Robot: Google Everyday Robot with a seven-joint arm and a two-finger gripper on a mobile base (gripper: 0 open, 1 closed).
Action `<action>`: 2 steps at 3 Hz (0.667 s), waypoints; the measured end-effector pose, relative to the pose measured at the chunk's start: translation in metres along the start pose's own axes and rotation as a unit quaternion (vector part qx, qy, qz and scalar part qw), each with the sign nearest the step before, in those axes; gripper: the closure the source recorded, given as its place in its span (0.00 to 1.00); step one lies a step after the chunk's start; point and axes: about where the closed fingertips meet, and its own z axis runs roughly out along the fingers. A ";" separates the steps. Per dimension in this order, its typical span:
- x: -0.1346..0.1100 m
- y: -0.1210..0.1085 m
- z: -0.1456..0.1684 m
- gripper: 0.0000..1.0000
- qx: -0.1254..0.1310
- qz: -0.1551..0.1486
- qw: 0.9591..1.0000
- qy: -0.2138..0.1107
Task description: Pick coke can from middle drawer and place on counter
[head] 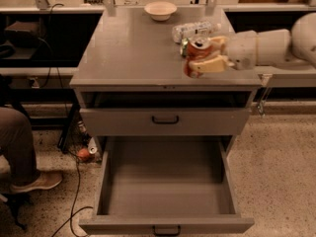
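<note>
My gripper (206, 55) reaches in from the right over the right part of the counter (133, 53). It is shut on the coke can (198, 51), a red-orange can with a silver top, held tilted just above the counter surface. The middle drawer (165, 181) stands pulled out below, its grey tray empty. The grey drawer front above it (165, 120) is slightly open.
A clear plastic bottle (190, 30) and a green can (184, 46) lie on the counter just behind the coke can. A cream bowl (160, 10) sits at the counter's far edge. A person's leg and shoe (22, 157) and cables are on the floor at left.
</note>
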 end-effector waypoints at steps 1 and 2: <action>-0.009 -0.015 0.027 1.00 -0.025 0.016 1.000 0.008; -0.012 -0.023 0.052 1.00 -0.036 0.038 0.998 0.022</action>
